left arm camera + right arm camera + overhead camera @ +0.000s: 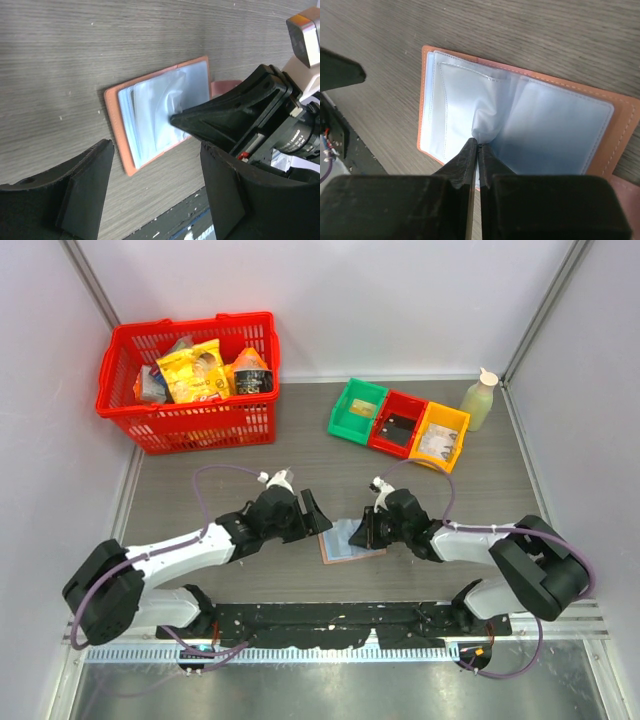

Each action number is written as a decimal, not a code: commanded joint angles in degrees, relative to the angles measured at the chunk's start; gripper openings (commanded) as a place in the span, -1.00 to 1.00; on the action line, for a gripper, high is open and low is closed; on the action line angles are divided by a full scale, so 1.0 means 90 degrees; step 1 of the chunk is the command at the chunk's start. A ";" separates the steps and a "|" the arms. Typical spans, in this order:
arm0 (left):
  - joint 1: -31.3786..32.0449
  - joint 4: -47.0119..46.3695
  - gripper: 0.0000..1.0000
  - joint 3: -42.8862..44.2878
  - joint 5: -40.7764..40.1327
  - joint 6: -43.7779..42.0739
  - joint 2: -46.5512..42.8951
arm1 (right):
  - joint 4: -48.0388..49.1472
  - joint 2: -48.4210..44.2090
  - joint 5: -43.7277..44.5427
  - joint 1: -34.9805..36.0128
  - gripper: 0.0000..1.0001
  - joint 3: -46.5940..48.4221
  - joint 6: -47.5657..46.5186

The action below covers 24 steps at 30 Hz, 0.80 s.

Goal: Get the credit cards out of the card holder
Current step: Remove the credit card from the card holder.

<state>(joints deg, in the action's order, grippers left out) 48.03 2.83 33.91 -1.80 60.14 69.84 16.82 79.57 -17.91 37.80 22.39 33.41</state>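
The pinkish-tan card holder lies open and flat on the table between both arms, its light blue lining facing up. My right gripper is shut on a puckered fold of the clear inner sleeve at the holder's middle. Its black finger reaches over the lining in the left wrist view. Pale blue stitched pocket flaps lie on the left side, no card edges showing. My left gripper hovers open just off the holder's back left corner, touching nothing.
A red basket with snack packets stands at the back left. Green, red and yellow bins and a pale bottle stand at the back right. A black rail runs along the near table edge. White walls close in both sides.
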 commanded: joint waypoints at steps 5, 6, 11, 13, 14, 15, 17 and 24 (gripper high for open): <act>0.0044 -0.0949 0.36 0.0587 -0.0082 -0.0061 0.0872 | 0.0524 0.0260 -0.0695 -0.0147 -0.83 -0.0183 0.0204; 0.0044 -0.0969 0.36 0.0626 -0.0170 -0.0109 0.0940 | 0.0524 0.0260 -0.0686 -0.0157 -0.82 -0.0193 0.0204; 0.0044 -0.0735 0.38 0.0997 -0.0376 -0.0461 0.1360 | 0.0514 0.0290 -0.0686 -0.0196 -0.83 -0.0193 0.0223; 0.0044 -0.0744 0.40 0.1143 -0.0317 -0.0568 0.1584 | 0.0514 0.0319 -0.0686 -0.0206 -0.83 -0.0193 0.0214; 0.0054 -0.0725 0.40 0.1202 -0.0308 -0.0598 0.1663 | 0.0514 0.0319 -0.0686 -0.0196 -0.83 -0.0193 0.0204; 0.0044 -0.0715 0.43 0.1251 -0.0298 -0.0637 0.1741 | 0.0514 0.0319 -0.0695 -0.0216 -0.83 -0.0183 0.0214; 0.0044 -0.0657 0.50 0.1339 -0.0307 -0.0705 0.1887 | 0.0514 0.0309 -0.0705 -0.0216 -0.84 -0.0193 0.0223; 0.0044 -0.0724 0.55 0.1525 -0.0074 -0.0852 0.2327 | 0.0504 0.0309 -0.0715 -0.0225 -0.84 -0.0183 0.0204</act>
<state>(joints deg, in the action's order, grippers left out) 48.27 -1.89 45.52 -3.27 54.70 89.49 21.12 81.78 -23.94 35.90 21.19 35.29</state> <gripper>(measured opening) 0.775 0.085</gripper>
